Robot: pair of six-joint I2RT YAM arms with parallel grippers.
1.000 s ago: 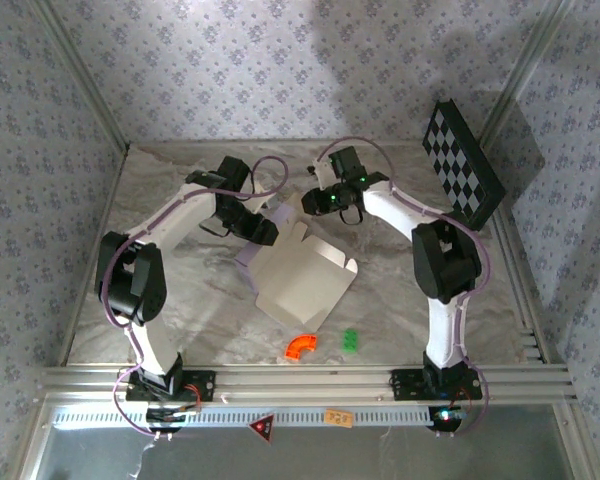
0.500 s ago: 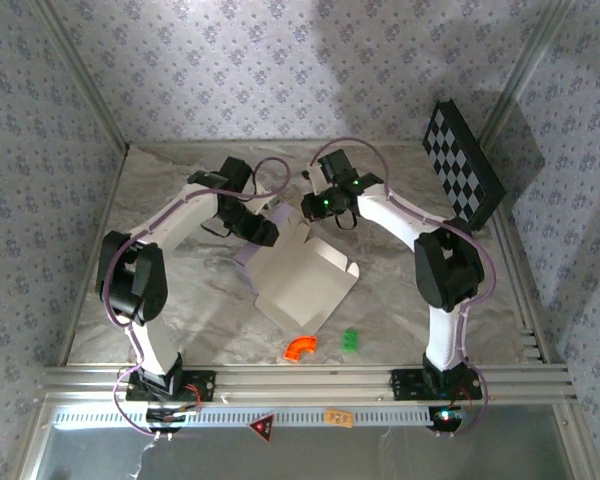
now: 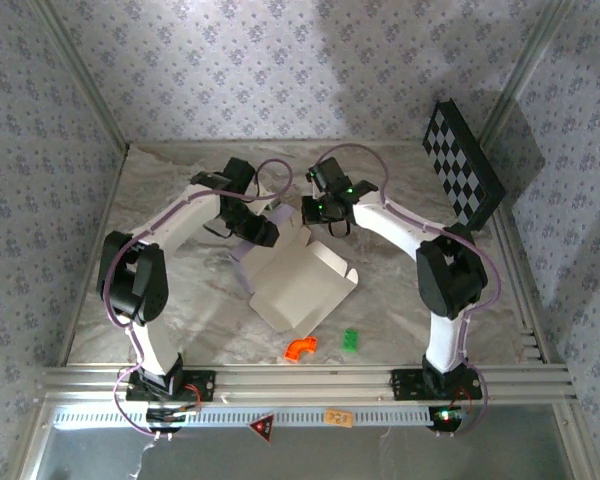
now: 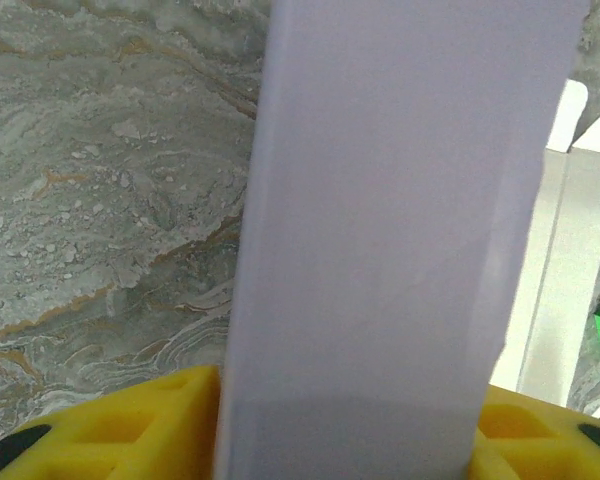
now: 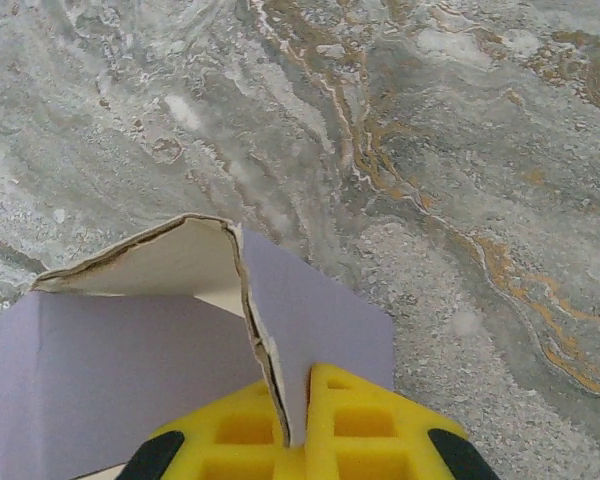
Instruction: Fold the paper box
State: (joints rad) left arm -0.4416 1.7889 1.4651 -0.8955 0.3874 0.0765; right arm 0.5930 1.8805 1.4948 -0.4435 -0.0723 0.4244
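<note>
Pinches a paper box (image 3: 302, 285) flap in the closed right gripper (image 5: 298, 415), grips a panel in the half-spread left gripper (image 4: 345, 415).

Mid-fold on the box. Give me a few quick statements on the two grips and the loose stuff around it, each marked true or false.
1. The right pincer is closed on a cardboard edge of the paper box. True.
2. The orange piece lies inside the box. False: the orange piece lies on the table on the near side of the box, next to the green piece.
3. A pale lilac panel of the box stands between the fingers of the left pincer. True.
4. The checkered board lies flat in the middle of the table. False: the checkered board leans tilted at the far right corner, away from the box.
</note>
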